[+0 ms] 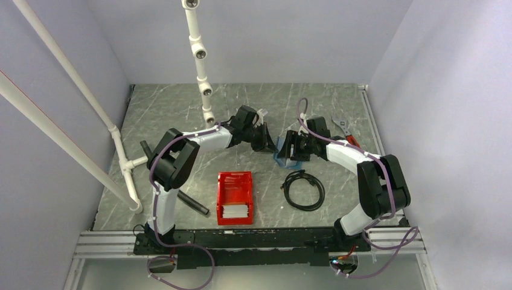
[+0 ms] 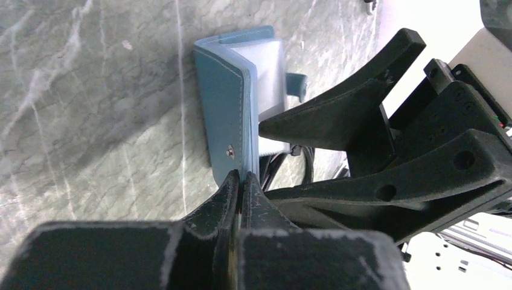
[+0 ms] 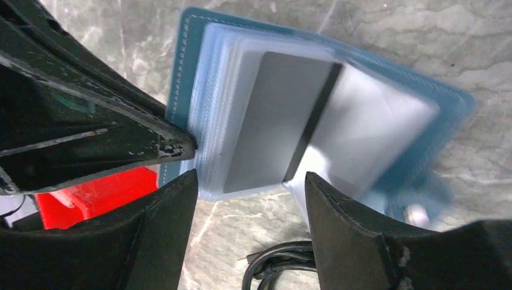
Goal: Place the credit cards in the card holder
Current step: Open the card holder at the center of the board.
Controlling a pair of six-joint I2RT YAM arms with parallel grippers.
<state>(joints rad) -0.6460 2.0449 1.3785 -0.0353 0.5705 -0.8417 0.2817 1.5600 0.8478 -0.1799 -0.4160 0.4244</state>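
Your left gripper (image 2: 241,181) is clamped shut on the near edge of the card holder (image 2: 226,103), pinching the darker blue cover just beside its snap. The rest of the holder fans open on the table straight ahead of those fingertips. Hold that pinch firm: it seems to be all that stops the holder from sliding when the card is pushed.

A grey credit card (image 3: 272,115) with a dark stripe sits partly inside a clear sleeve, directly ahead of your right gripper (image 3: 249,176). Its jaws stand apart, one on each side of the card's near edge, and appear to grip nothing.

To seat the card, I would push along the sleeve's length, not across it, and go slowly so the thin plastic does not buckle. Watch that the sleeves beneath do not bunch.

The whitish stack of credit cards (image 1: 234,211) waits in the red bin (image 1: 235,178), closer to your base than both grippers.
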